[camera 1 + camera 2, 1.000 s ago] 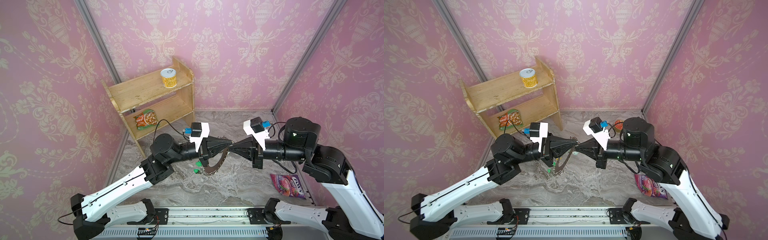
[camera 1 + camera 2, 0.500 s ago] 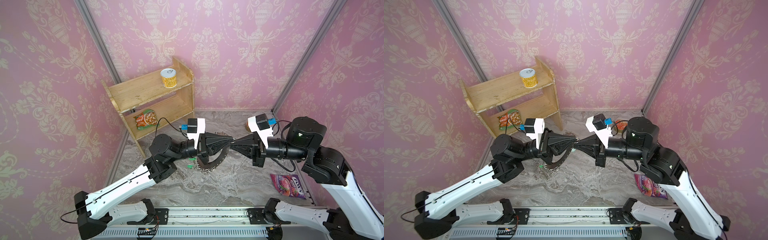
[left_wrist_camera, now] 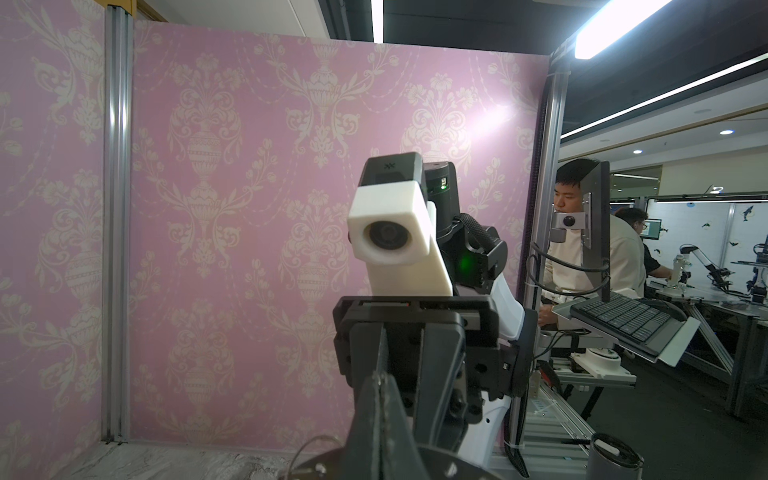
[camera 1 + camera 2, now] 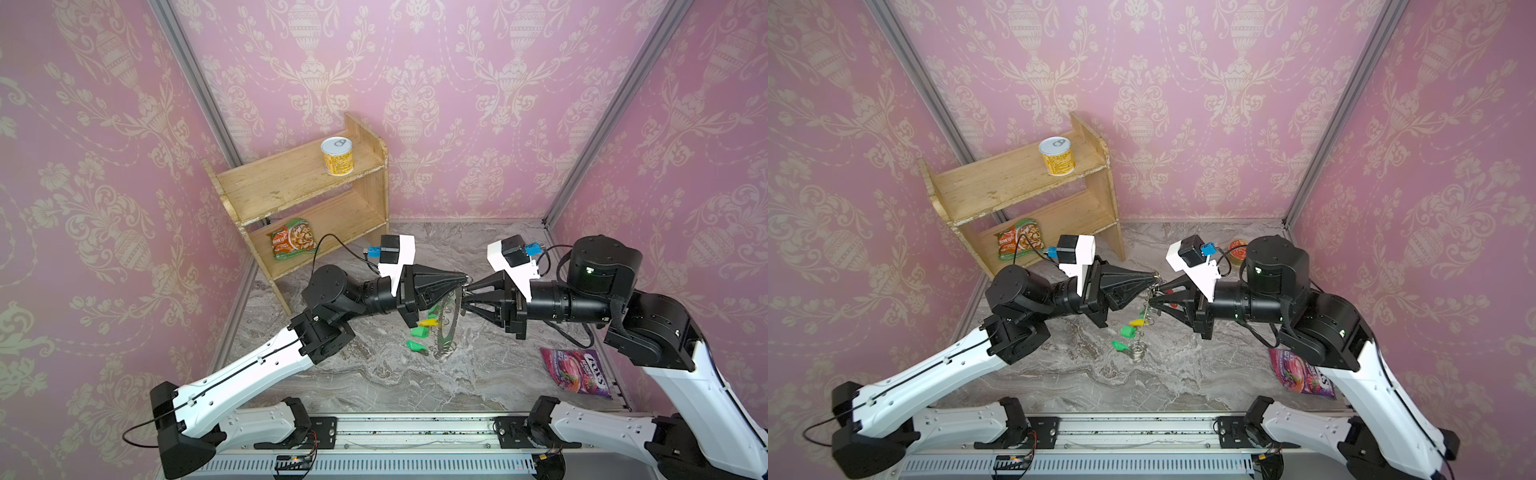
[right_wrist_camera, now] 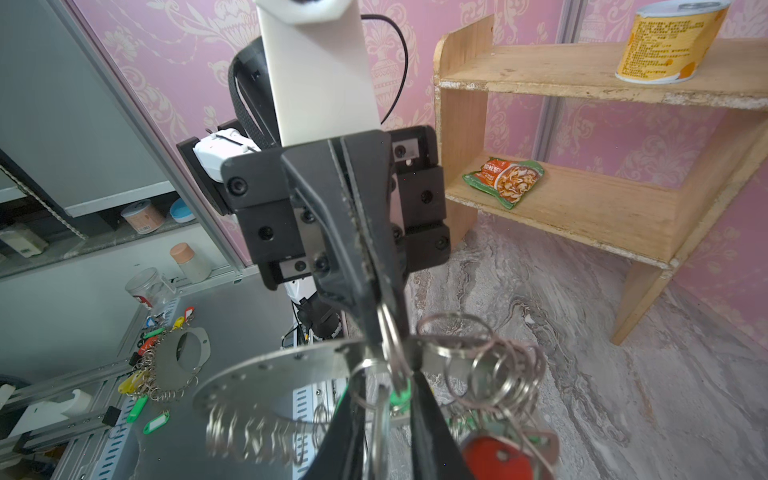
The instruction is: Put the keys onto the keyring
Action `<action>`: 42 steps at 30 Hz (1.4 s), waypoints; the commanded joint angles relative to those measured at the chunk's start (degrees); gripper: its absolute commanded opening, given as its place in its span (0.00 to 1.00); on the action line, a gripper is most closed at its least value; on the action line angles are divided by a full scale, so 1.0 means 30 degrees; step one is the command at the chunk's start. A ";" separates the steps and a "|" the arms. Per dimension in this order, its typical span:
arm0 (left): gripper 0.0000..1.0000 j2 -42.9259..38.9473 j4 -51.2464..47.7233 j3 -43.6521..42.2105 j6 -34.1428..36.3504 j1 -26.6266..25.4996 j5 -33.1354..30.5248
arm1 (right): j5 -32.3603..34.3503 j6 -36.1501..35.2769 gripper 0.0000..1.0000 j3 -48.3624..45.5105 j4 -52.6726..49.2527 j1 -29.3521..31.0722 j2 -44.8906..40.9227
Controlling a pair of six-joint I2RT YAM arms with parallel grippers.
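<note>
My left gripper (image 4: 464, 277) is clenched on the keyring (image 4: 449, 322), which hangs upright between the arms. The right gripper (image 4: 466, 296) is slightly parted at its rim. I should draw back slowly, so the keys (image 4: 428, 322) do not swing.

The purple snack bag (image 4: 577, 372) carries large white capitals that look like "ROKS", though the first letter is uncertain. A smaller line beneath them is too small to read. The yellow can (image 5: 665, 45) on the top board of the wooden shelf (image 5: 582, 79) bears blocks of fine dark print, illegible. The noodle packet (image 5: 505, 180) shows a red band with white characters, also unreadable.
</note>
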 commanded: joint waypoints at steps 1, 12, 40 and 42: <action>0.00 -0.0547 0.0196 0.0100 0.0719 0.0149 -0.0144 | 0.0762 -0.0491 0.27 0.0409 -0.1400 0.0047 -0.0252; 0.00 -0.0797 -0.1212 -0.0248 0.1941 0.0274 -0.0306 | 0.2279 -0.0698 0.49 0.0441 -0.2490 -0.0125 -0.0777; 0.00 -0.0857 -0.1347 -0.0655 0.2106 0.0274 -0.0694 | 0.2058 -0.0305 0.44 -0.0982 0.0988 -0.0139 -0.1451; 0.00 -0.0797 -0.1311 -0.0603 0.1995 0.0274 -0.0533 | 0.2258 -0.0418 0.40 -0.1107 0.1084 -0.0155 -0.1572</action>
